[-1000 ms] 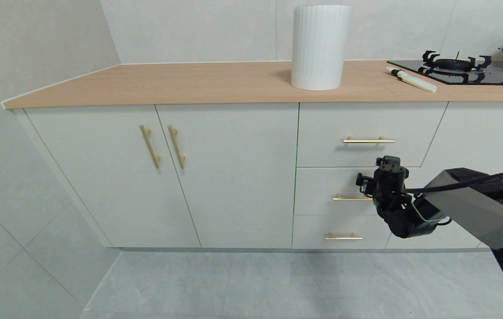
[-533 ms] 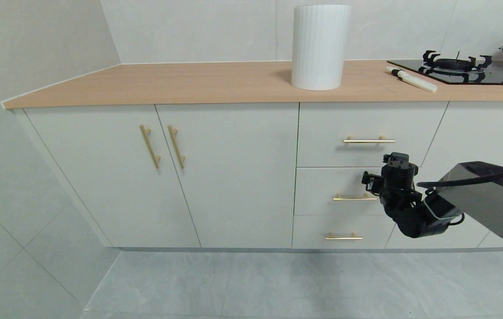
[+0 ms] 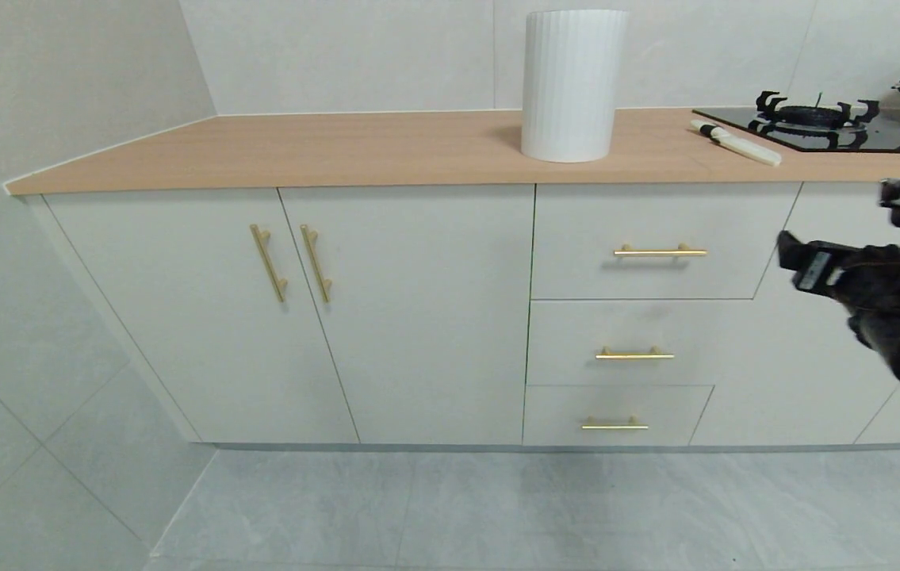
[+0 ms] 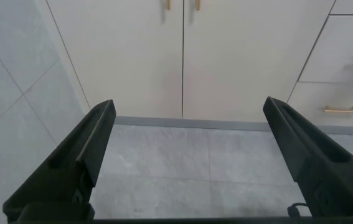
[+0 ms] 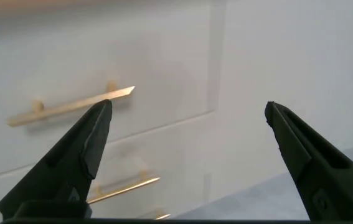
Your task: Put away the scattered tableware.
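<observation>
Risk lies with the white knife [image 3: 735, 143], flat on the desk [image 3: 338, 151] just beside the hob [image 3: 822, 127]: a hasty pinch could send it skidding. The right hand [image 5: 187, 109], spread wide and empty, rises to the right of the top drawer handle [image 5: 70, 106] and might clip the desk edge. The left hand [image 4: 188, 106] gapes empty above the floor [image 4: 176, 168].

Wooden countertop [image 3: 338, 151] with white canister [image 3: 572, 83], knife [image 3: 735, 143]

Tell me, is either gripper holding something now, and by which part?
Nothing is held: the left gripper and the right gripper are both open and empty.
</observation>
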{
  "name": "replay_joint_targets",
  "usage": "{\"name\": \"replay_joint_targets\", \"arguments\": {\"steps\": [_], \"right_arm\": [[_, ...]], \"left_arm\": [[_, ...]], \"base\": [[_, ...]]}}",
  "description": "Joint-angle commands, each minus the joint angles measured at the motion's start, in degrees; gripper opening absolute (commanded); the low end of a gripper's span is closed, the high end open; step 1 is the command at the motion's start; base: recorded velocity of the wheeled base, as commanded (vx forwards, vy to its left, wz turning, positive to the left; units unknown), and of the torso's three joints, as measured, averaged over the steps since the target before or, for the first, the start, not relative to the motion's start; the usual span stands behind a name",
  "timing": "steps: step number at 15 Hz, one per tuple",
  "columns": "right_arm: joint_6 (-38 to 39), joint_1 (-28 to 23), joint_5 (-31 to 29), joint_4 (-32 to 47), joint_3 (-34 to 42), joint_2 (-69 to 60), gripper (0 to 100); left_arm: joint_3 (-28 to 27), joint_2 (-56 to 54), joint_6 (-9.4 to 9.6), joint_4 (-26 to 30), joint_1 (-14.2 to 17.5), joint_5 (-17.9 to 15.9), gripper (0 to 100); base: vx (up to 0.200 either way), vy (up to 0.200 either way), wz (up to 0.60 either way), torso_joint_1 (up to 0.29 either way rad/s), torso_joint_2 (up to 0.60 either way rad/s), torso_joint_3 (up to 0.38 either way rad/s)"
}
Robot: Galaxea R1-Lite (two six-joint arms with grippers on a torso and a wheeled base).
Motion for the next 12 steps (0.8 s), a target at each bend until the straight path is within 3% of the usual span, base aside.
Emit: {"name": "replay_joint_targets", "arguments": {"steps": [1,3,9,11,12], "right_arm": [[-7.5,-3.5,0.3,1.2,17.4,-30.4,100],[-11.4,-3.7,0.5,8.5,22.1,-45.6,100],[-14.2,-3.8,0.4,52.3,21.2,-83.9,100],[-14.2,-3.9,-0.1,57.9,20.9,-89.1,100],[-14.2,-7.2,0.2,58.6,21.1,-90.9,100]], "left_arm": [[0.0,0.0,-0.01,0.0,0.0,0.0,100],[0.0,0.0,-0.01,0.0,0.0,0.0,100],[0.0,0.0,-0.01,0.0,0.0,0.0,100],[0.0,0.0,-0.01,0.0,0.0,0.0,100],[0.0,0.0,-0.01,0.0,0.0,0.0,100]], "base": [[0.000,0.000,0.00,0.000,0.00,0.000],[0.000,0.000,0.00,0.000,0.00,0.000],[0.000,0.000,0.00,0.000,0.00,0.000],[0.000,0.000,0.00,0.000,0.00,0.000],[0.000,0.000,0.00,0.000,0.00,0.000]]}}
